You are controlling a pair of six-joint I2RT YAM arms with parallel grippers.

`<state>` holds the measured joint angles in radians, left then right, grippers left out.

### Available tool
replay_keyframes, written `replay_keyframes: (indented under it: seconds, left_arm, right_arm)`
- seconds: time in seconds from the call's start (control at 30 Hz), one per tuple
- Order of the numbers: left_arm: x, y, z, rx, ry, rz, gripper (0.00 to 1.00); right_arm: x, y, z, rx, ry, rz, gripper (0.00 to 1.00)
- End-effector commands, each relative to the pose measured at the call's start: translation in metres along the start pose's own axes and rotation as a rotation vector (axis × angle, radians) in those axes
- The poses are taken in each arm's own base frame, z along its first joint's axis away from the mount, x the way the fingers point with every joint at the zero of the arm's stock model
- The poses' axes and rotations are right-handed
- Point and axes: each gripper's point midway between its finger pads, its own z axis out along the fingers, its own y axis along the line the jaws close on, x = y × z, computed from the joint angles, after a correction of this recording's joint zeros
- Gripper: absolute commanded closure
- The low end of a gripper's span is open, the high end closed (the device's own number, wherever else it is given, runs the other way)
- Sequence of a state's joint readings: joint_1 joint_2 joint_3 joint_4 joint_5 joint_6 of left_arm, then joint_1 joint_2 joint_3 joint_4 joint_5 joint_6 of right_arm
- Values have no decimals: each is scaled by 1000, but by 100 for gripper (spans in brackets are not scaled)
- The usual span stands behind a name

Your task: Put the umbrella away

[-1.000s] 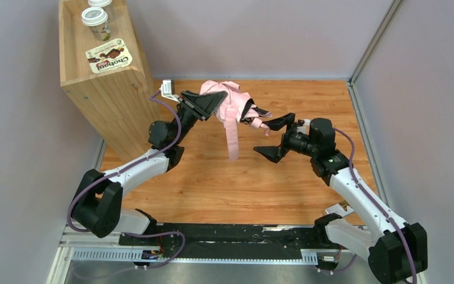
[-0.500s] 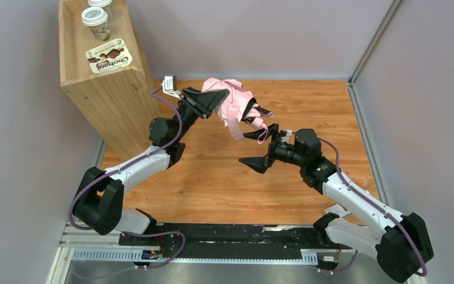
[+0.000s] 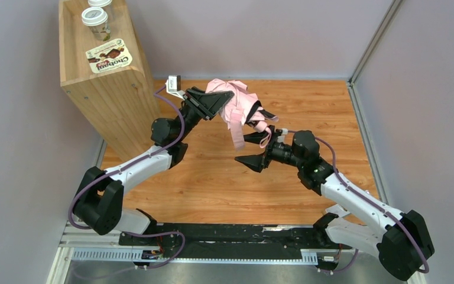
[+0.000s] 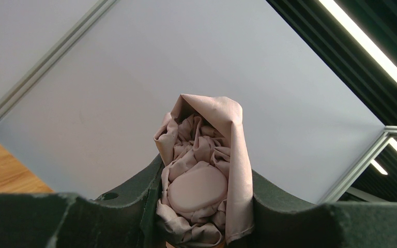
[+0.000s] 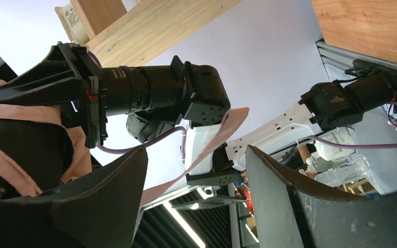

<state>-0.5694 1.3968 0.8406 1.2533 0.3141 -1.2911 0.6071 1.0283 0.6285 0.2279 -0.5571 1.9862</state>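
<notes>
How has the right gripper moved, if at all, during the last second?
Yes. In the top view the right gripper has moved left, toward the wooden shelf, and is now close to the umbrella.

Left of the left tool [image 3: 221,103] stands a tall wooden box [image 3: 103,94], two lidded cups [image 3: 96,21] and a Chobani packet [image 3: 109,59] lying on its top.

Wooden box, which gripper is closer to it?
Left. The left gripper, holding the umbrella, is just right of the box; the right gripper is farther right, past the umbrella.
</notes>
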Motion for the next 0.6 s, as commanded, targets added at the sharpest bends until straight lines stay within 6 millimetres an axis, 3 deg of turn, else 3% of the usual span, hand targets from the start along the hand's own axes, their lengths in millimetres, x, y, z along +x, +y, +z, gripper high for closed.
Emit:
replay_keyframes:
  seconds: [0.0,0.13,0.33,0.57]
  left_arm:
    - [-24,-68,8,249,-85,96,100]
    - [-22,-69,10,253,-80,81,100]
    - [-11,-67,9,238,-75,-8,100]
    - [8,-55,-4,170,-60,-254,100]
  right_arm:
    - [15,34,2,-66,41,187,29]
    - [18,37,4,-76,52,175,42]
    - [10,44,12,-126,26,104,99]
    - [-8,69,30,-221,54,-157,100]
